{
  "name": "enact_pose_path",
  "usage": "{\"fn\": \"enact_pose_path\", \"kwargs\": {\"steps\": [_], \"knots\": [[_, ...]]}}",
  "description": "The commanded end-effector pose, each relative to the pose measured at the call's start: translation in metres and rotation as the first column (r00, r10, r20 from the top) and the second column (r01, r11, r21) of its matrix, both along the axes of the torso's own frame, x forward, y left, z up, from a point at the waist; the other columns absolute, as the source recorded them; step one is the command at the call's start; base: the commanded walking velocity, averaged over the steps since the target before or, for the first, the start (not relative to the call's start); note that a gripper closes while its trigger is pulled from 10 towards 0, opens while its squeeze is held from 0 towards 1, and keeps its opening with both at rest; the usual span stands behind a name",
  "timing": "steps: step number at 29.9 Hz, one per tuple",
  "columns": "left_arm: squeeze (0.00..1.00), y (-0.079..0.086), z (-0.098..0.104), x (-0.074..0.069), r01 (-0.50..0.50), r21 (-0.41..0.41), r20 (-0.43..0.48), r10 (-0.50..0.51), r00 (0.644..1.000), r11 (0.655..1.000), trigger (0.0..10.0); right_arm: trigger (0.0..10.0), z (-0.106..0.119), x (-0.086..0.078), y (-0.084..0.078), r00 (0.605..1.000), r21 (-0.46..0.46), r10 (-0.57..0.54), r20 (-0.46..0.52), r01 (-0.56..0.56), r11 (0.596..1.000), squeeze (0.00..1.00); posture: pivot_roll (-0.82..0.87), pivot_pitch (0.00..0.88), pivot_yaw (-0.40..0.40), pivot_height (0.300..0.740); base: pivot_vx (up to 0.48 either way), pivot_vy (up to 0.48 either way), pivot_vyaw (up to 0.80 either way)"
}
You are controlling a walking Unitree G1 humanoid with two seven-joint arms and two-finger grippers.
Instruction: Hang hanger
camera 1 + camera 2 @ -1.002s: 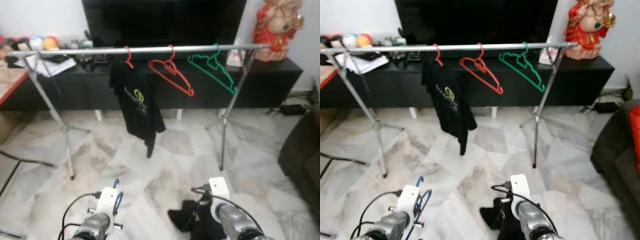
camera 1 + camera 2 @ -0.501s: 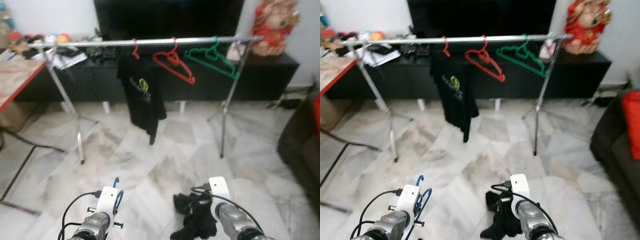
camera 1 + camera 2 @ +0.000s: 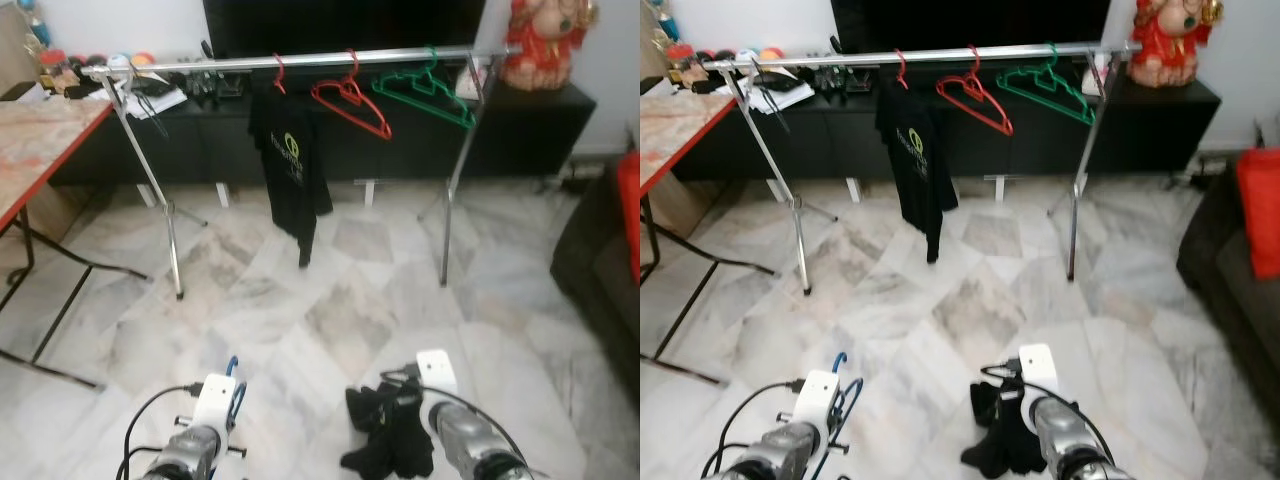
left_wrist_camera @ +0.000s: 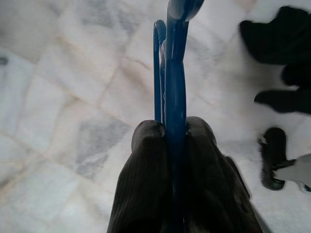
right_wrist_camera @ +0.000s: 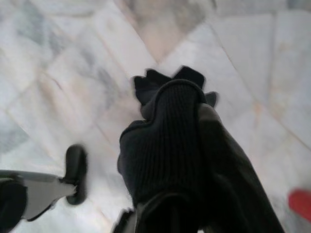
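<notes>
Blue plastic, thin and rigid-looking, made up the hanger [image 4: 171,73] that the left gripper [image 4: 174,133] held low in front of the robot, its two black fingers [image 4: 146,160] pressed together on the hanger's bar with the rest of the frame running out beyond the fingertips over the marble floor [image 3: 330,310]. The right gripper [image 5: 170,121] was closed on a wad of black cloth [image 3: 390,440], which drooped beside it just above the floor. Well ahead stood the metal clothes rail [image 3: 300,61], carrying a red hanger with a black T-shirt [image 3: 290,180], a bare red hanger [image 3: 352,100] and a green hanger [image 3: 425,88]; a long bare stretch of the bar lay toward its left end. Such a hanger was probably light and stiff, so a modest pinch should carry it, but smooth plastic between narrow fingers could well twist or pivot. Holding it on the straight bar near the neck, as here, seemed sensible, since it left the hook free to go over the rail. The cloth, by contrast, looked soft and limp and would follow whatever gripped it. A red-edged table [image 3: 40,140] stood to the left and a dark sofa [image 3: 600,260] to the right.
</notes>
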State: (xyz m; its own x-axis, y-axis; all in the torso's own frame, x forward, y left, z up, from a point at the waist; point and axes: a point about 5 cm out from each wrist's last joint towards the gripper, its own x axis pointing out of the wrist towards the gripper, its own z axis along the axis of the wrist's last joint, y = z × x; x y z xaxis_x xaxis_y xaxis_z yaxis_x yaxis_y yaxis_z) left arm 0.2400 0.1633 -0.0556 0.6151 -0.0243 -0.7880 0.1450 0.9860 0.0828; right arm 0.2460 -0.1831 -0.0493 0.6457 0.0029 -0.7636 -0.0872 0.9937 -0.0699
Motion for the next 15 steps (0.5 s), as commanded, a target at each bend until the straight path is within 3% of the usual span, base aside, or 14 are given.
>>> {"fn": "enact_pose_path", "kwargs": {"steps": [1, 15], "knots": [[0.00, 0.0072, -0.0002, -0.0011, 0.000, 0.019, -0.003, 0.000, 1.000, 1.000, 10.0, 10.0, 0.0043, 0.0067, 0.0053, 1.000, 0.012, 0.004, 0.030, -0.005, 1.000, 0.00, -0.07, 0.000, 0.013, 0.740, -0.274, 0.000, 0.00], [0.00, 0.0074, -0.0004, -0.0013, -0.003, 0.018, -0.004, 0.003, 1.000, 1.000, 10.0, 10.0, 0.0040, 0.0062, 0.0050, 1.000, 0.012, 0.006, 0.028, -0.006, 1.000, 0.00, -0.07, 0.000, 0.011, 0.740, -0.275, 0.000, 0.00]]}}
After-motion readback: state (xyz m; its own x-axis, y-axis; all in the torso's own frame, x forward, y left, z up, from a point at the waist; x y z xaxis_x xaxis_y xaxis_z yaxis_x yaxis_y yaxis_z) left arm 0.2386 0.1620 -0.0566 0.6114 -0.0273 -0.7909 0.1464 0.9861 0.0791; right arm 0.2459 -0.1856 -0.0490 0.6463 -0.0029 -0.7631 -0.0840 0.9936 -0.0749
